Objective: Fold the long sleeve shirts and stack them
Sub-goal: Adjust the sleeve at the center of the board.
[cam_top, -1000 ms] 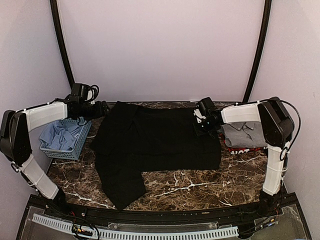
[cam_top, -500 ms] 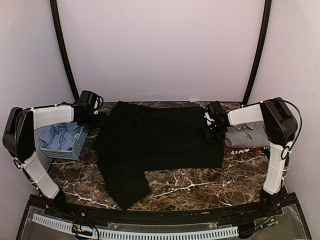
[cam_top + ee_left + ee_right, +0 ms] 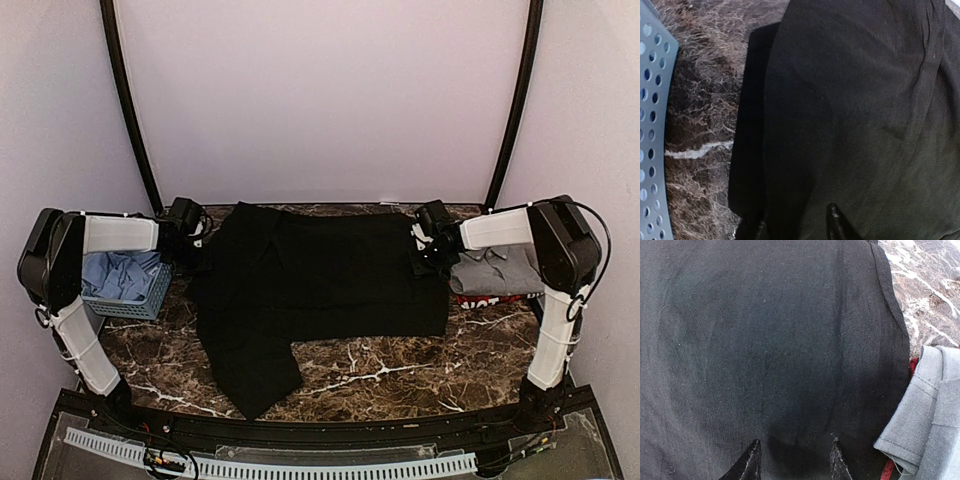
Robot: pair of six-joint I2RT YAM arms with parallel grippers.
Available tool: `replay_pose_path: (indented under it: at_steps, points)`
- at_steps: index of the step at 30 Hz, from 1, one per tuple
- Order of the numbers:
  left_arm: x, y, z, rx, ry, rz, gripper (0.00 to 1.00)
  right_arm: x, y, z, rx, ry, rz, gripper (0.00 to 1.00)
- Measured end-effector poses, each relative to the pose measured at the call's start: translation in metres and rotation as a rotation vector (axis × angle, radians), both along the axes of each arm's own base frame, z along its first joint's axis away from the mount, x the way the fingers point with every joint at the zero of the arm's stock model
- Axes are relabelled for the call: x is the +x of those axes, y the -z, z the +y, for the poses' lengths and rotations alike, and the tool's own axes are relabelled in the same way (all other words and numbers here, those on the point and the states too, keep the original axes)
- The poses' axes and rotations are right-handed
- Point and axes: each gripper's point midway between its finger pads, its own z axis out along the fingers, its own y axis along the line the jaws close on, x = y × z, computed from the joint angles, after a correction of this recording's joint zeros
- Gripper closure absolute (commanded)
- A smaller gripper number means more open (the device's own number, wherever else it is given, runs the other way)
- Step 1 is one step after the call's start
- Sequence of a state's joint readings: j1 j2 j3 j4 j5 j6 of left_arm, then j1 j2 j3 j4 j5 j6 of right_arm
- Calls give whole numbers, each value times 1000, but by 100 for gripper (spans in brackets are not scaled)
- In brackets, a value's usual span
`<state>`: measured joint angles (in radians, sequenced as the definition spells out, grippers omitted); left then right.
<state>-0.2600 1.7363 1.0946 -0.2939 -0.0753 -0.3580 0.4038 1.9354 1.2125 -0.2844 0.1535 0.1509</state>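
Both jaws apart — over black shirt side edges

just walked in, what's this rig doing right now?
It's working on the black shirt, which lies spread on the marble table with one sleeve trailing toward the near edge. The left gripper is open over the shirt's left edge, beside the basket. The right gripper is open over its right edge, next to the grey shirt folded on top of the red-edged shirt. Neither has pinched cloth yet.
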Motion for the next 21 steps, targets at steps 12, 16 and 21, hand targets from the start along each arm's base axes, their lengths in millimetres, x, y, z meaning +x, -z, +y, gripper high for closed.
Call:
replay_pose_path:
  at_steps: [12,16,21]
  points:
    - [-5,11,-1,1,12,30,100,-3,2,1,1,-6,14,57]
    - [-2,-5,-4,-20,19,-8,100,-5,3,0,-2,-6,21,56]
    - [23,-70,-25,-130,68,-166,100,-7,-2,0,-2,-9,19,56]
